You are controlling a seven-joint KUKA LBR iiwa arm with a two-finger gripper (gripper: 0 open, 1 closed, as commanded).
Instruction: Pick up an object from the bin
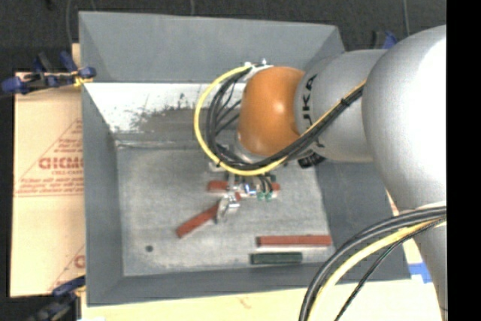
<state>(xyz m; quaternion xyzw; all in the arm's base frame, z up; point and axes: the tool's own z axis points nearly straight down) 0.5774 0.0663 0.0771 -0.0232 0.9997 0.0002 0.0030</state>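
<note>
The jaws, apart or together I cannot tell, hang at the upper end of a red-brown stick (197, 222) slanting toward seven o'clock across the middle of the bin (150, 184) floor.
</note>
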